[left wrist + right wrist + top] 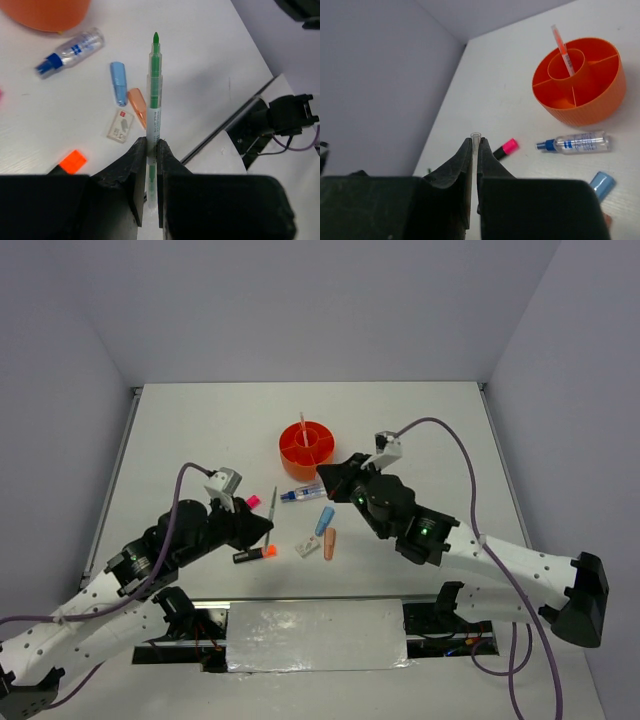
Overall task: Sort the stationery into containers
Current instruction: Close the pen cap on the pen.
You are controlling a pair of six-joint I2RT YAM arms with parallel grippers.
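Left wrist view: the left gripper [151, 144] has its jaws pressed tight on a green pen [155, 95], gripping it near its middle, with the bare green tip pointing away from the wrist. Below the pen on the table [210, 55] lie a blue eraser [119, 82], a salmon eraser [137, 106] and a white eraser [120, 126], close together. The small clear bottle [70, 52] lies near the tub [47, 12], and an orange cap [72, 161] shows at the lower left.

Right wrist view: the right gripper [474, 144] has its jaws closed on a thin clear tube [476, 135] whose open end sticks out just past the fingertips. What the tube is I cannot tell. Beyond it lies the pink-capped highlighter [504, 148]. The tub sits further off, with one thin pen [562, 50] standing tilted in its centre cup.

From the top view, both grippers hang over the middle of the table, well apart, with the bottle and erasers between them. The orange-capped highlighter [255, 555] lies under the left gripper.
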